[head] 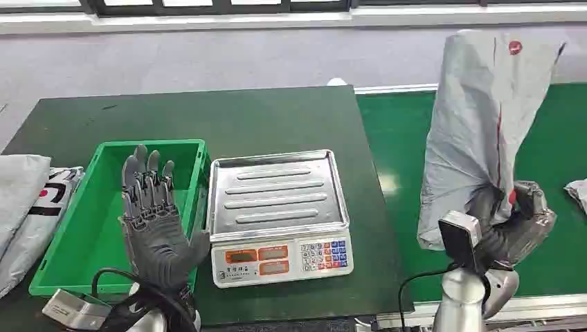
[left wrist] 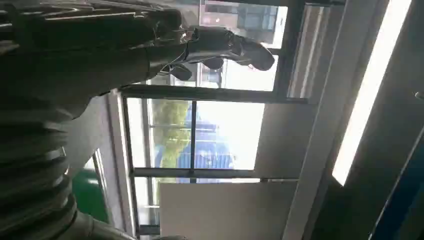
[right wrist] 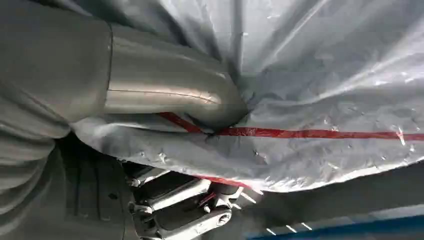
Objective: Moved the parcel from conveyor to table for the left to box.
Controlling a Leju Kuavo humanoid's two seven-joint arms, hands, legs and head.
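Observation:
A grey plastic parcel (head: 477, 131) with a red stripe and a red round logo stands upright above the green conveyor (head: 401, 159), lifted off it. My right hand (head: 516, 225) grips its lower end. Close up, the thumb (right wrist: 165, 97) presses into the crinkled parcel (right wrist: 320, 75) while the darker fingers (right wrist: 180, 202) hold it from the other side. My left hand (head: 152, 214) is raised over the green box (head: 76, 238), upright with its fingers spread and nothing in it. From the left wrist, its fingers (left wrist: 225, 45) show against windows.
A steel weighing scale (head: 277, 214) sits on the dark green table (head: 242, 114) between box and conveyor. Other grey parcels (head: 28, 207) lie at the table's left end. Another parcel edge (head: 578, 192) lies on the conveyor at far right.

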